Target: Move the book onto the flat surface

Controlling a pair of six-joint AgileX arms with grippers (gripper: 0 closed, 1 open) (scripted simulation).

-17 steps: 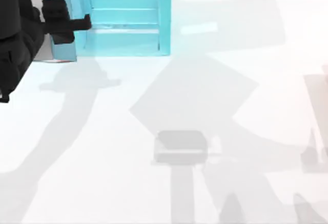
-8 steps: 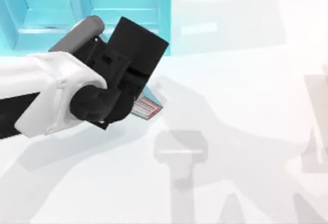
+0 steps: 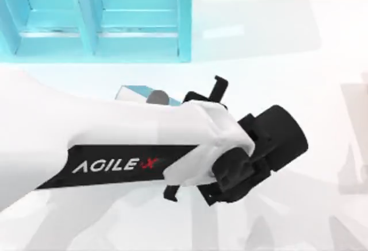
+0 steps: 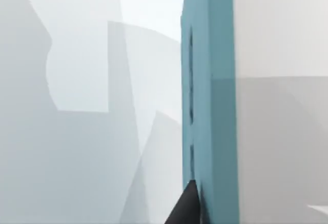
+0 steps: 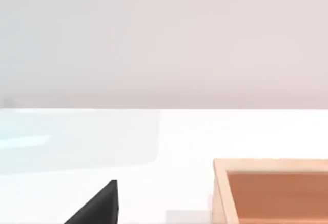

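A corner of the teal-blue book point(image 3: 133, 93) with its pale page edge pokes out from under my left arm point(image 3: 132, 147), over the white tabletop point(image 3: 299, 61) just in front of the turquoise shelf unit point(image 3: 138, 27). In the left wrist view the book's teal cover point(image 4: 210, 106) stands close up, and one black fingertip point(image 4: 185, 208) of my left gripper point(image 4: 207, 215) presses against it. The rest of the book is hidden beneath the arm. A single black fingertip point(image 5: 97, 206) of the right gripper hangs above the white table.
The shelf unit spans the back left of the table. My left arm's black joint point(image 3: 270, 145) reaches past the table's middle. A light wooden box point(image 5: 271, 188) sits near the right gripper. Bare tabletop lies to the right and front.
My left arm has swung from the shelf out to the right over the table, carrying the book with it. The arm now covers most of the book.
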